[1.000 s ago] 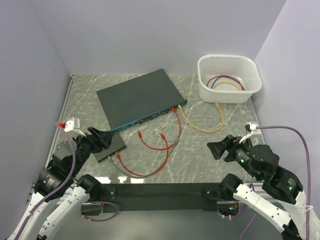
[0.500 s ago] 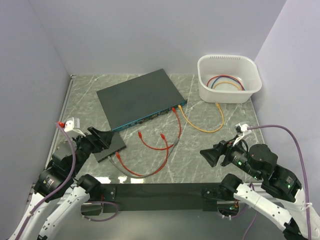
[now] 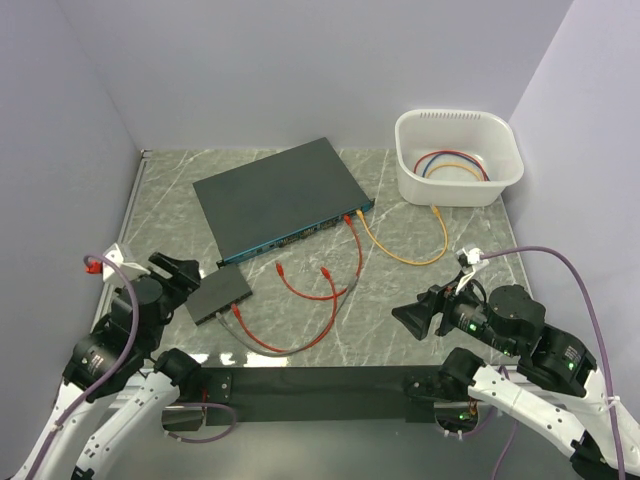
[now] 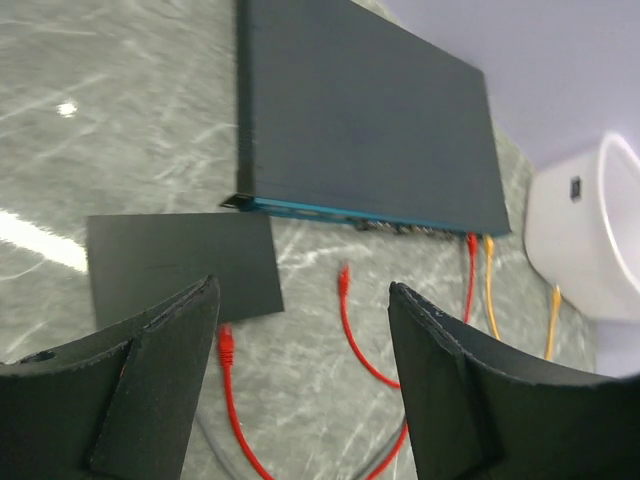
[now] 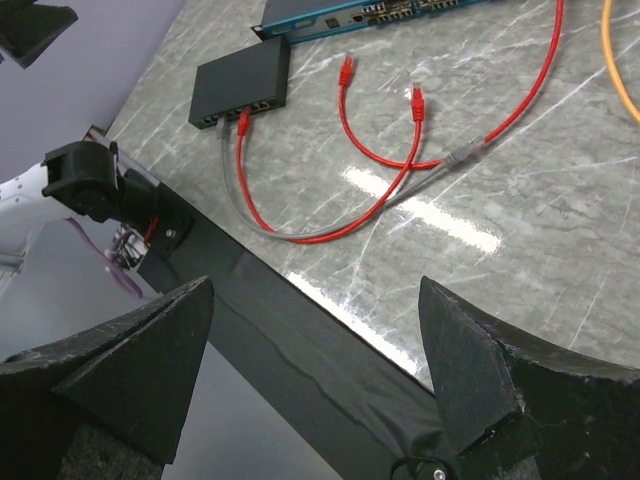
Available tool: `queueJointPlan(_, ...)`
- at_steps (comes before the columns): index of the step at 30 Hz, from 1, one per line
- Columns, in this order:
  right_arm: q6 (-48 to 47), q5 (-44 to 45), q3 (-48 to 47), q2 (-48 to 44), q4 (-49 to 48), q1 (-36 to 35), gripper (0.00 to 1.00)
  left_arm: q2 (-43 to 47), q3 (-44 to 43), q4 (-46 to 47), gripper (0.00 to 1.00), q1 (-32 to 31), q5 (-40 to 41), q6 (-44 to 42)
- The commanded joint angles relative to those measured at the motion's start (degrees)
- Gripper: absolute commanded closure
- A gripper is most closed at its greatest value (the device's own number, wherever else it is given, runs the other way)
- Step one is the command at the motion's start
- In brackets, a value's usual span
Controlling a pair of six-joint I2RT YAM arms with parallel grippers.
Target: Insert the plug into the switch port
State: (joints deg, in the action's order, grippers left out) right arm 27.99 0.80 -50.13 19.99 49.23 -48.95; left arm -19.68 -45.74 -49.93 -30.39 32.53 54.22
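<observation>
The switch [image 3: 280, 195] is a large flat dark grey box with a teal front edge [image 3: 300, 233]; a red and an orange cable are plugged in at its right end. Two red cables lie in front of it, each with one plug loose [image 3: 279, 268] [image 3: 325, 271]. My left gripper [image 3: 175, 270] is open and empty, left of the small black slab [image 3: 218, 295]. In the left wrist view the gripper [image 4: 302, 290] frames a loose red plug [image 4: 343, 275] below the switch [image 4: 360, 120]. My right gripper [image 3: 412, 313] is open and empty, right of the cables. The right wrist view shows that gripper [image 5: 315, 285] over the table's near edge, with the loose plugs [image 5: 346, 68] [image 5: 417, 97] ahead.
A long red cable [image 3: 300, 345] and a grey cable [image 3: 250, 335] run from the black slab. An orange cable [image 3: 405, 255] runs from the switch towards the white bin [image 3: 458, 190], which holds coiled cables. Purple walls enclose the table. A black strip [image 3: 310, 380] lines the near edge.
My left gripper has drawn back to the left, off the black slab. My right gripper has moved left and nearer to the table's front edge. The cables and the switch have not moved.
</observation>
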Motion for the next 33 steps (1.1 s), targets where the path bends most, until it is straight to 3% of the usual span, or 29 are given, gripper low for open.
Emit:
queueJointPlan(1,-0.8,0.3,0.0,0.4,-2.5,-0.6,0.11,0.5,-2.2,-4.2,0.26,0.3,7.3,4.8)
queueJointPlan(33,-0.4,2.3,0.6,0.0,-2.7,-1.1,0.1,1.6,-1.5,-3.6,0.23,0.3,6.8,4.6)
